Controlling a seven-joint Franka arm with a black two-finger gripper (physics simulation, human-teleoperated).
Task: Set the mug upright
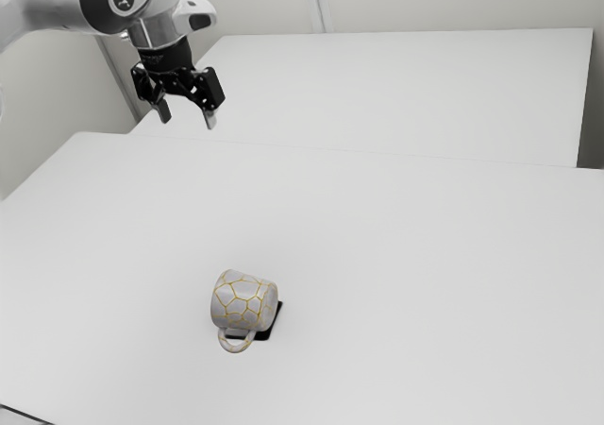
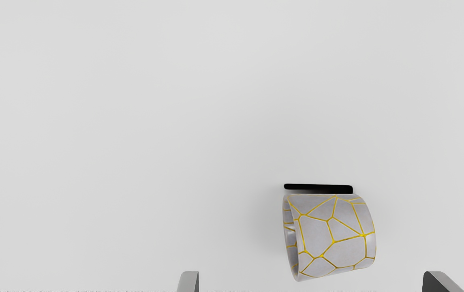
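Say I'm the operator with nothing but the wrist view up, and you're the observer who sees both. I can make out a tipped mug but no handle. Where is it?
Observer: In the exterior view, the handle shows at the mug's lower edge, on the side facing that camera.

Operator: And is my gripper down near the mug?

Observer: No. The exterior view has the gripper high above the table, well clear of the mug.
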